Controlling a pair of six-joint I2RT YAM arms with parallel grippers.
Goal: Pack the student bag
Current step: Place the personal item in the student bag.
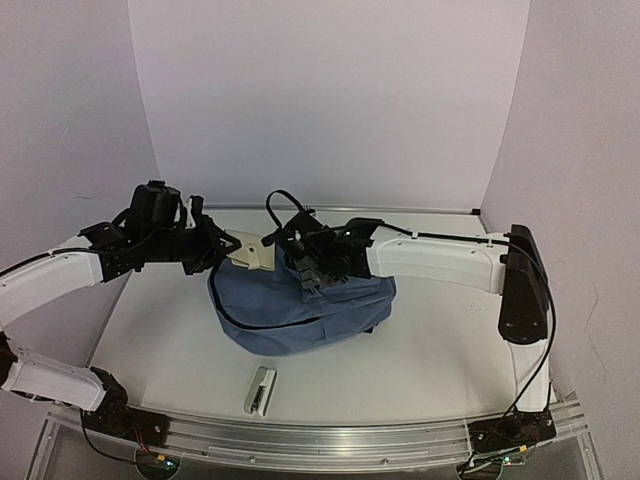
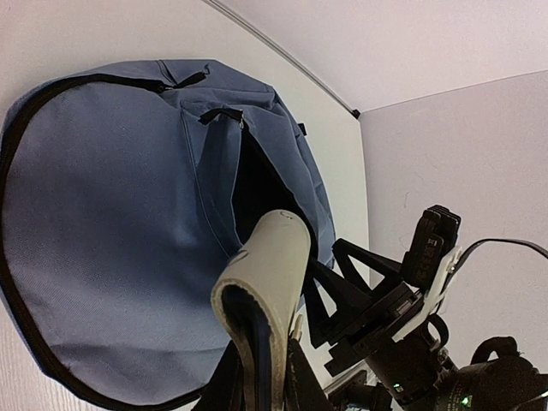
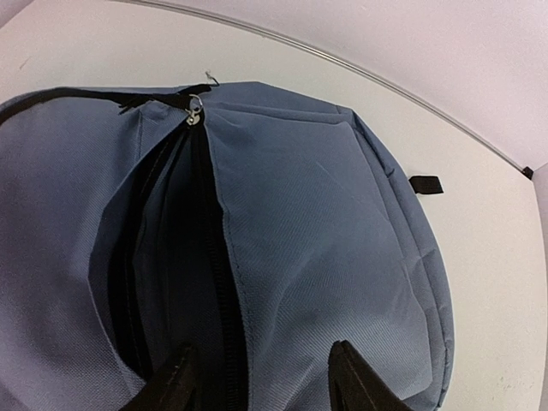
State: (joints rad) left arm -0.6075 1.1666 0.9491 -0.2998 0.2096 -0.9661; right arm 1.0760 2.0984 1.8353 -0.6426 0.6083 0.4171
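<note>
Left wrist: left gripper [image 2: 259,385] clamped on beige case [image 2: 270,265] (near bag [image 2: 103,223] mouth)
Right wrist: right gripper [image 3: 261,378] spread apart, astride zip [image 3: 208,257]

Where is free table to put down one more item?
Bare table right of the bag, toward the right arm, and left of it. A stapler lies in front. Crowded at the bag's mouth: left fingers, right fingers, beige case.
</note>
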